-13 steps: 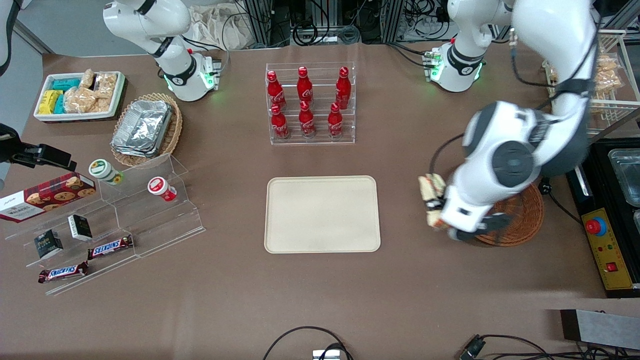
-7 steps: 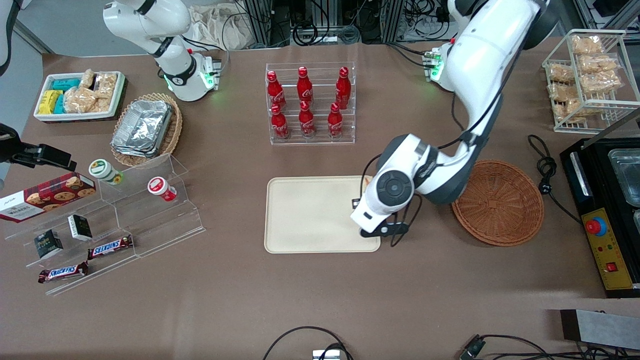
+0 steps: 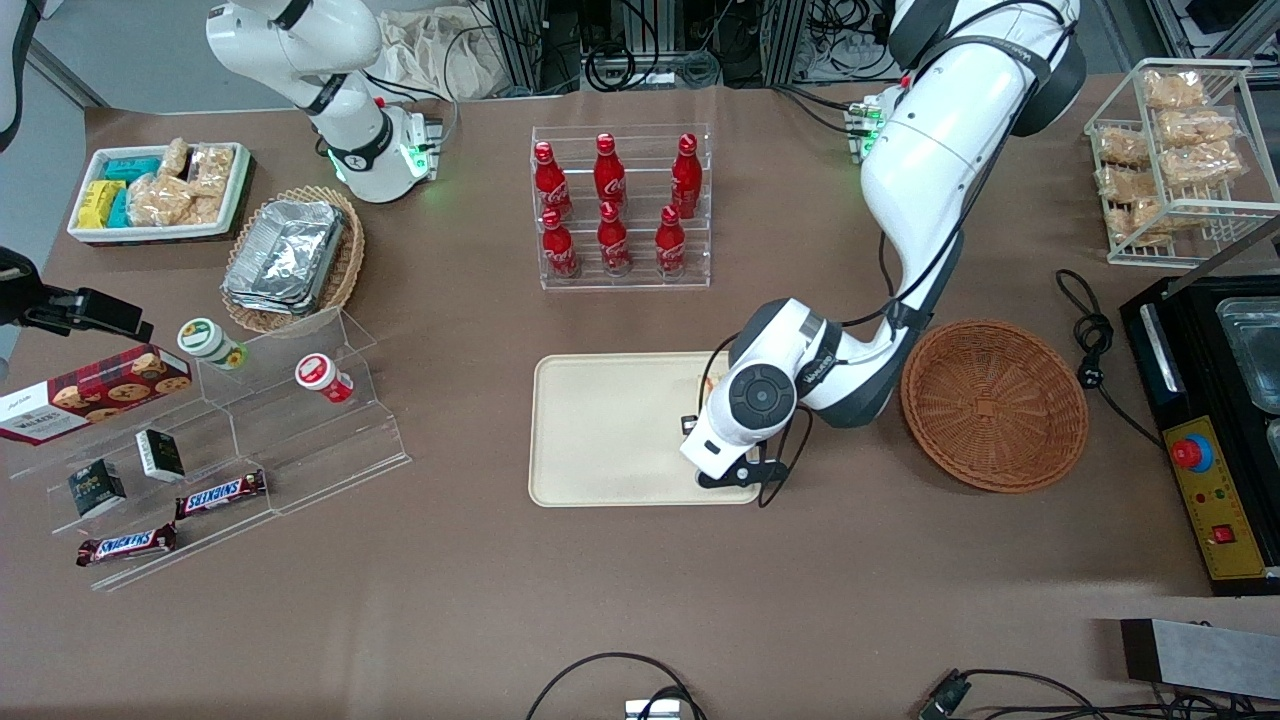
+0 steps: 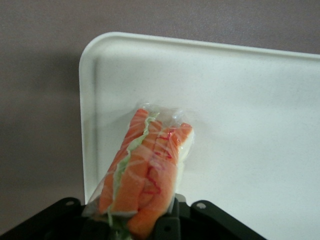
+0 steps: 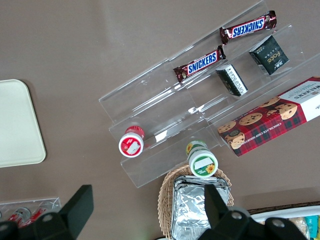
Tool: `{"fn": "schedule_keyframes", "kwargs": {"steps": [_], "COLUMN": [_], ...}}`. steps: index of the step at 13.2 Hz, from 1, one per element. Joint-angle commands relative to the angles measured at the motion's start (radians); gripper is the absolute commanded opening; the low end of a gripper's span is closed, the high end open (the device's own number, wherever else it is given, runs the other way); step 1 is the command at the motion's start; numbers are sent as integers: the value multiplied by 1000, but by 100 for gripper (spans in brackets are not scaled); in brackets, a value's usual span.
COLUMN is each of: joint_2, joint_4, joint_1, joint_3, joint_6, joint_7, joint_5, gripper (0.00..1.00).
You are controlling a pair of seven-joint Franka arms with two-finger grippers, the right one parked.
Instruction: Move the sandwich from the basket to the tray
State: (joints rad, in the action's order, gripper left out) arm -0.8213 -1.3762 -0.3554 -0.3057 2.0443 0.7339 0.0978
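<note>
Front view gives us, from the parked arm's end of the table, the cream tray (image 3: 610,430) with nothing lying on its bare part, and toward the working arm's end the round basket (image 3: 995,405) with nothing in it. The left arm bends down from above the table between them, and its gripper (image 3: 705,395) hangs over the tray's end nearest the basket. In the left wrist view we see the gripper (image 4: 137,222) clamped on the sandwich (image 4: 145,172), which is held over a corner of the tray (image 4: 240,100), orange and green filling showing through the wrap.
</note>
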Motion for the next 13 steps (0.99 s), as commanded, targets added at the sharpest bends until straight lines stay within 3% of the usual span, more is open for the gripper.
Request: {"fn": "schedule_keyframes", "kwargs": {"steps": [1, 2, 6, 10, 13], "joint_2": [5, 11, 108, 272, 448], "joint_4": [20, 20, 26, 10, -177], "joint_1": [-16, -16, 12, 127, 229], "joint_3": [11, 11, 13, 8, 3], "joint_6": [-53, -81, -134, -260, -247], "joint_7": [39, 39, 42, -14, -157], "joint_5": [54, 74, 83, 63, -21], "gripper": [85, 100, 100, 100, 100]}}
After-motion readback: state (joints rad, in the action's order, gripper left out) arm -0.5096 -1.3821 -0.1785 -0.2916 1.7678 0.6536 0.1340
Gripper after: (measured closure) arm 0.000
